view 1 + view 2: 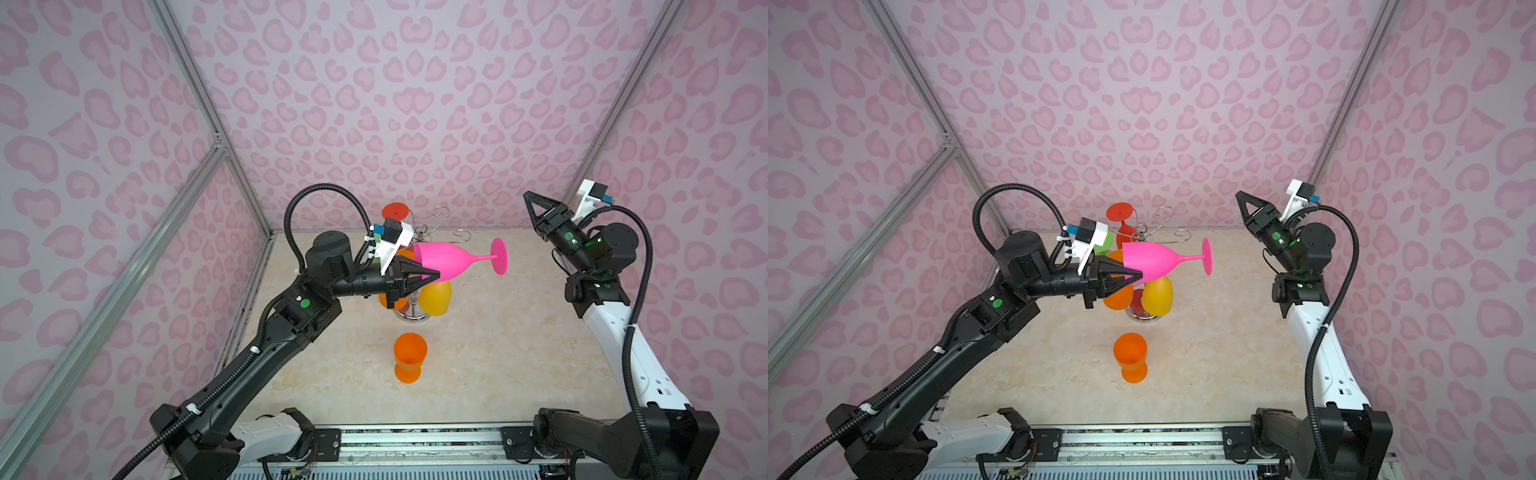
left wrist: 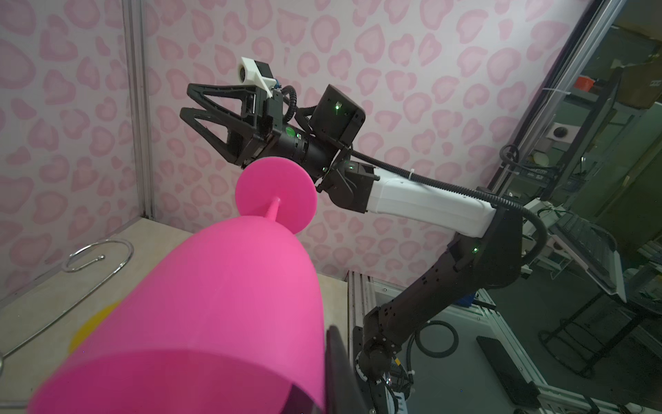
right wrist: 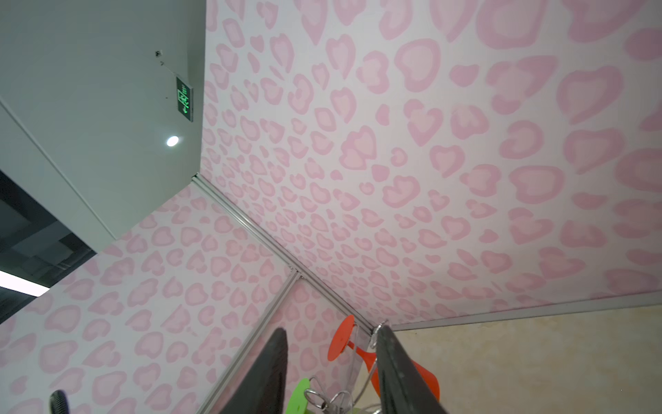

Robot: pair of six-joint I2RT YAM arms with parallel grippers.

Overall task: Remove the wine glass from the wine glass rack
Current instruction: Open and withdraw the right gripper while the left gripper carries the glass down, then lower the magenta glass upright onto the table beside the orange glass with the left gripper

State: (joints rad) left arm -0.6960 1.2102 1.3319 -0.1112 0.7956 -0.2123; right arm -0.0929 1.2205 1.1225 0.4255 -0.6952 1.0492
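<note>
Now my left claw (image 1: pixel 432 275) grips the pink wine glass (image 1: pixel 453 259) by its bowl, level and just beside the hooks of the wine glass rack (image 1: pixel 421 232), foot seemingly free, while my right claw (image 2: pixel 186 100) waits part-open and empty well away, so next I'd hang it on the rack.

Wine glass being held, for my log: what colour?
Wine glass is pink; left wrist view shows best.

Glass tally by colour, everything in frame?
pink glass: 1
red glass: 1
green glass: 1
yellow glass: 1
orange glass: 2 (hung, standing)
total: 6
</note>
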